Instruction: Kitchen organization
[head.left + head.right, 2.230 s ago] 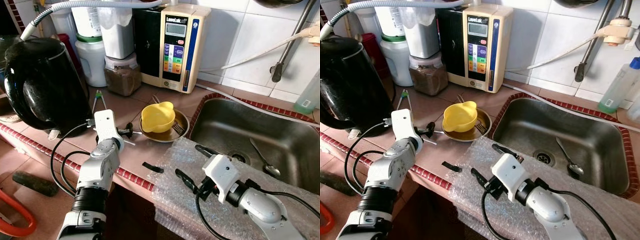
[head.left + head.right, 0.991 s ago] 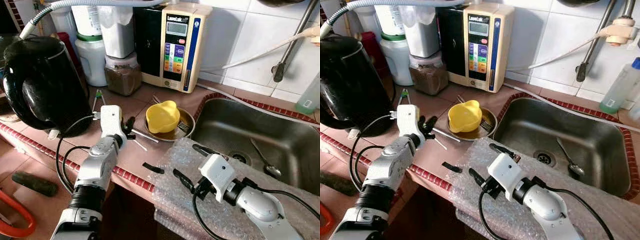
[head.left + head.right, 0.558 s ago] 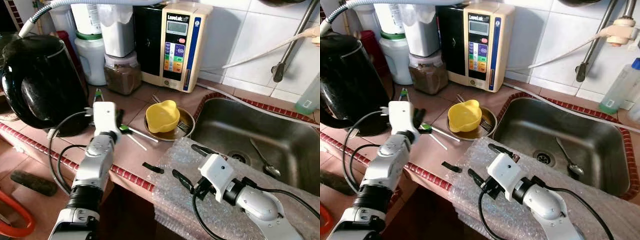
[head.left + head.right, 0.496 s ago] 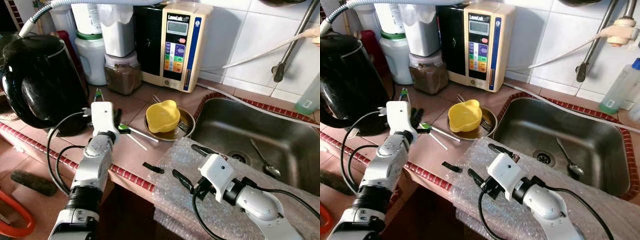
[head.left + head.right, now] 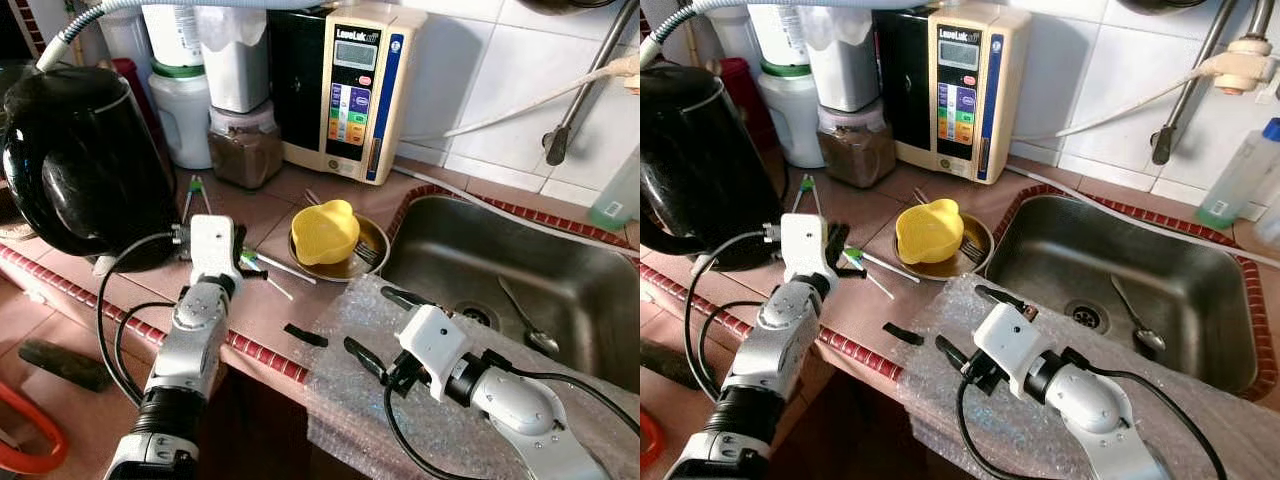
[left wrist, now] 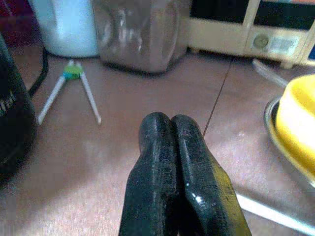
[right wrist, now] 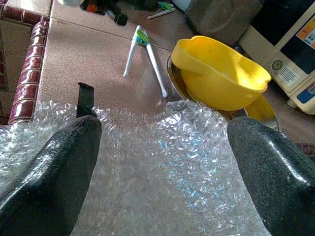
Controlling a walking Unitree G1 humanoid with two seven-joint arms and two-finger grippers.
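Now left tool (image 6: 179, 162) pinched empty over counter (image 5: 290, 300); right tool (image 7: 162, 162) spread.

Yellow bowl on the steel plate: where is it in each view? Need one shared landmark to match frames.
Left eye view: yellow bowl at centre, on the steel plate, left of the sink.
Right eye view: centre-left, same plate.
Left wrist view: right edge, cut off by the frame.
Right wrist view: upper middle, beyond the bubble wrap.
Shared landmark: the water ionizer behind the bowl.
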